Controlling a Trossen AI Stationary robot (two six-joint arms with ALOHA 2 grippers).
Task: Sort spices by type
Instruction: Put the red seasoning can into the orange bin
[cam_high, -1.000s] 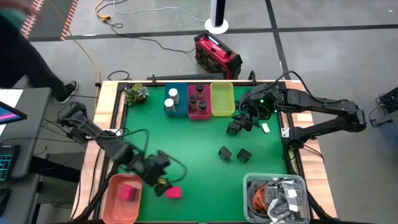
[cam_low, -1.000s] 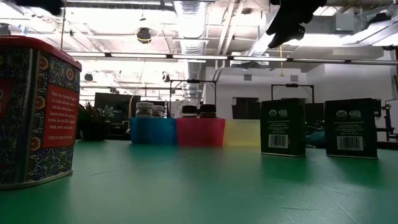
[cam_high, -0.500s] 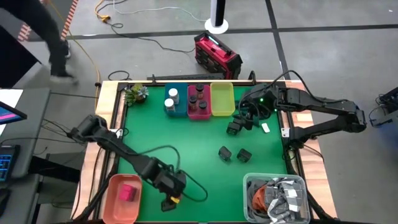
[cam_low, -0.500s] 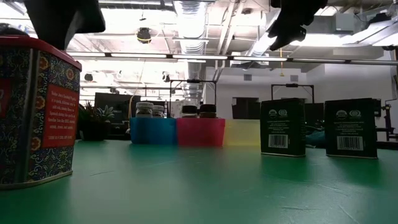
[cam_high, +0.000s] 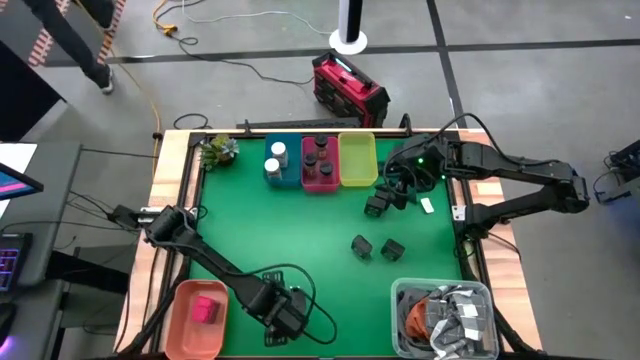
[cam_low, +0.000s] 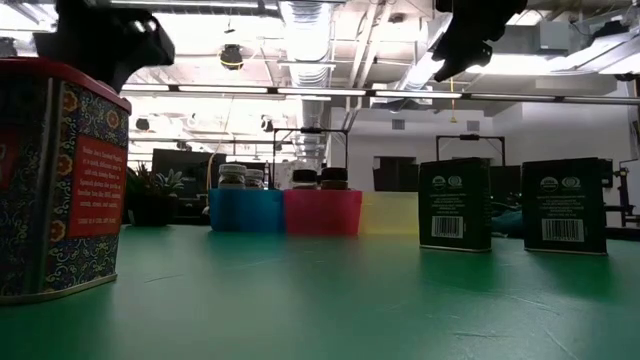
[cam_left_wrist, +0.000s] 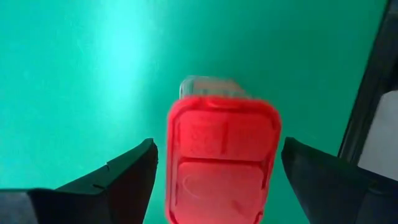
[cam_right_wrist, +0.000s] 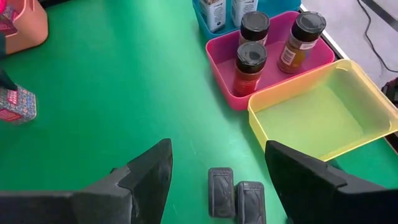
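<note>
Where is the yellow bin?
In the high view the yellow bin sits at the far edge of the green table, rightmost in a row of three, touching the pink bin. The right gripper hovers just beside it.

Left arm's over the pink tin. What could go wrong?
The left gripper has its jaws astride the pink tin with little clearance either side; a small offset may tip or shove it. Under the right gripper, two black boxes sit pressed together, so gripping one may drag the other.

Overhead and table-level views share the bins — wrists closer.
</note>
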